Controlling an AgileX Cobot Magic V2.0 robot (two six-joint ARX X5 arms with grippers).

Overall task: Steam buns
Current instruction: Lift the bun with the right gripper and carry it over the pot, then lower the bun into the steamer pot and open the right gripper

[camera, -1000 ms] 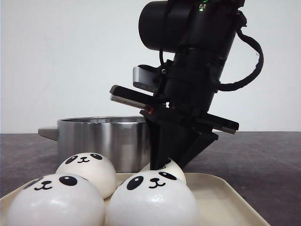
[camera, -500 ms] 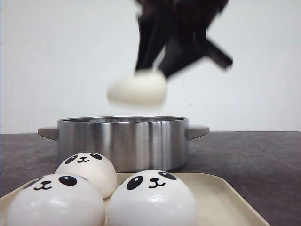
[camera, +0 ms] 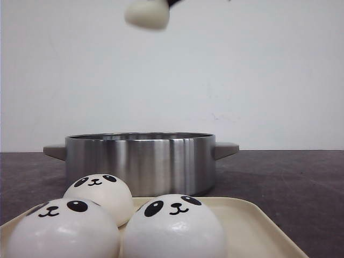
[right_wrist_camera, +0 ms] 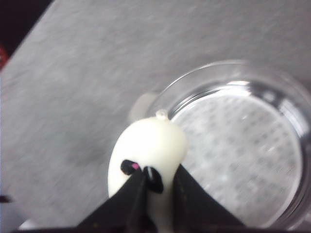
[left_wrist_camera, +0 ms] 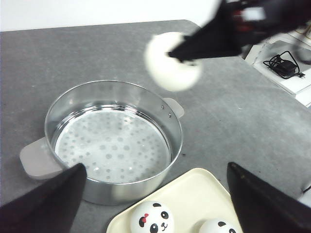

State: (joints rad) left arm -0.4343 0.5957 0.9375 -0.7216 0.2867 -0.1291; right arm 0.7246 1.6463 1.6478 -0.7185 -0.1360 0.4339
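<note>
Three white panda buns (camera: pixel 99 194) (camera: pixel 62 228) (camera: pixel 173 226) sit on the cream tray (camera: pixel 252 220) in front of the steel steamer pot (camera: pixel 140 161). My right gripper (right_wrist_camera: pixel 158 182) is shut on a fourth bun (right_wrist_camera: pixel 148 155), squeezing it, and holds it high in the air above the pot. That bun shows at the top edge of the front view (camera: pixel 147 13) and in the left wrist view (left_wrist_camera: pixel 172 60). The pot's perforated insert (left_wrist_camera: pixel 112 145) is empty. My left gripper (left_wrist_camera: pixel 155 199) is open and empty, high above the tray and the pot's near rim.
The dark grey table (camera: pixel 290 177) runs around the pot and tray. The pot has two grey handles (camera: pixel 226 149). A white shelf with a black cable (left_wrist_camera: pixel 284 65) stands beyond the table's edge in the left wrist view.
My right gripper has lifted the bun off the tray, up and to the left, from tray level to the front view's top edge. The left arm and the other buns stay still.
</note>
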